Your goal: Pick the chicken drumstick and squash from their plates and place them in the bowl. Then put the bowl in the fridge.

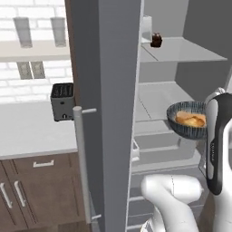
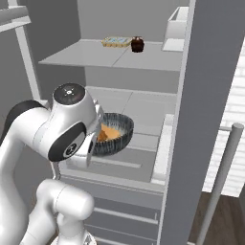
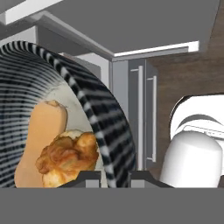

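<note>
The fridge (image 1: 108, 90) stands open, its pale inner shelves (image 2: 139, 110) showing. The dark ribbed bowl (image 1: 181, 130) (image 2: 119, 133) hangs in the air just in front of the middle shelf, tilted toward the arm. Inside it lie the golden-brown chicken drumstick (image 3: 68, 157) (image 1: 190, 119) and, behind it, the pale orange squash (image 3: 41, 131) (image 2: 107, 134). My gripper (image 3: 114, 177) is shut on the bowl's rim (image 3: 100, 127), one finger on each side of the wall. The plates are out of view.
On the upper shelf stand a small dark jar (image 1: 156, 40) (image 2: 137, 44) and a flat tray (image 2: 117, 42). The door's long bar handle (image 1: 81, 158) (image 2: 225, 182) juts out. A toaster (image 1: 62, 100) sits on the counter at left.
</note>
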